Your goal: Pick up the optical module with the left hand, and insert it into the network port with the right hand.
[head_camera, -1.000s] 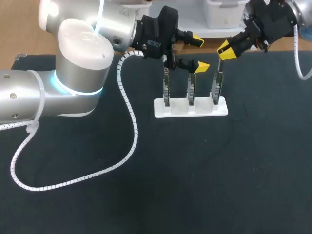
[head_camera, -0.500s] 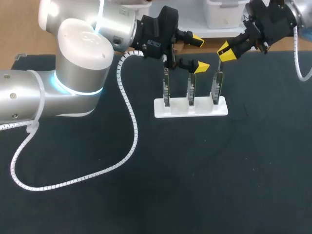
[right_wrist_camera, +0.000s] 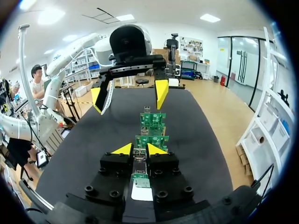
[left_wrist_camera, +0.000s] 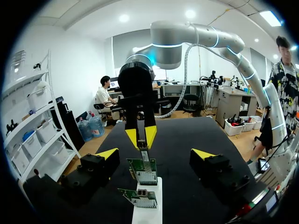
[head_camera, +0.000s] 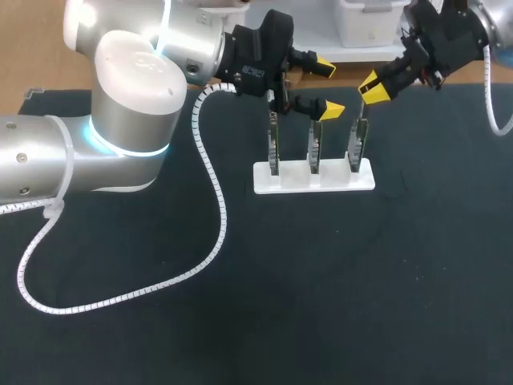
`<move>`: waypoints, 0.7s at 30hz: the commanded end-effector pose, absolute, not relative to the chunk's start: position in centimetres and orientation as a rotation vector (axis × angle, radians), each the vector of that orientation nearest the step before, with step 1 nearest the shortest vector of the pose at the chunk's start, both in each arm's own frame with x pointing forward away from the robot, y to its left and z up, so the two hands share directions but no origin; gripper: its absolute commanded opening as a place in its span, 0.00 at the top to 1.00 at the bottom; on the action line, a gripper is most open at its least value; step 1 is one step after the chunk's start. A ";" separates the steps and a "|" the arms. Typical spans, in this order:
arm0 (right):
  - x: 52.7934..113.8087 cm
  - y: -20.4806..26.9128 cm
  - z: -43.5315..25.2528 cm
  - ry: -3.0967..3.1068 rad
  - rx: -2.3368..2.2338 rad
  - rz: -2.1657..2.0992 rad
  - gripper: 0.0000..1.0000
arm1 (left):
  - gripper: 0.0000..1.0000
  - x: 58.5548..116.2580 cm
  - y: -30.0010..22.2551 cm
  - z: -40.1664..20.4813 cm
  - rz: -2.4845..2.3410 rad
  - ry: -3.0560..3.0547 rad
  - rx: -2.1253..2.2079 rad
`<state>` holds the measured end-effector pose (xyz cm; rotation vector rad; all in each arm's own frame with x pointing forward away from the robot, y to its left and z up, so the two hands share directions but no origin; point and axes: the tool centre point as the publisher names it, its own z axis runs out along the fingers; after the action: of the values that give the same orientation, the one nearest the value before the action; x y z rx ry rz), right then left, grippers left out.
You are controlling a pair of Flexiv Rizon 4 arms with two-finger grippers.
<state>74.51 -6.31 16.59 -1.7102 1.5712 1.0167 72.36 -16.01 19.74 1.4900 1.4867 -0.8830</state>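
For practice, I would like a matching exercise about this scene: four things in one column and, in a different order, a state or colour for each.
Things
1. left arm
2. right arm
3. holder
4. boards

States
A. white, flat on the table
B. jaws shut on the module
C. green, upright in the holder
D. jaws wide open

Pairs: 1-D, 2-B, 3-A, 4-C
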 end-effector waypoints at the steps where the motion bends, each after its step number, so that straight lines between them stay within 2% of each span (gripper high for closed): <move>1: 74.5 -6.2 16.2 1.565 -1.707 1.016 1.00 | 0.00 72.4 -16.1 19.9 -0.882 1.494 1.494; 17: 74.2 -6.1 15.3 1.557 -1.706 1.010 1.00 | 0.00 72.4 -16.1 19.9 -0.882 1.494 1.494; 18: 74.1 -6.0 15.4 1.555 -1.709 1.011 0.59 | 0.00 72.4 -16.1 19.9 -0.882 1.494 1.494; 19: 74.1 -6.0 15.5 1.549 -1.715 1.019 0.00 | 0.00 72.4 -16.1 19.9 -0.882 1.494 1.494; 21: 74.0 -6.0 15.7 1.536 -1.713 1.031 0.00 | 0.00 72.4 -16.1 19.9 -0.882 1.494 1.494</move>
<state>73.91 -5.86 15.59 -1.7126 1.5421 1.0258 72.36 -16.02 19.74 1.4900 1.4866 -0.8830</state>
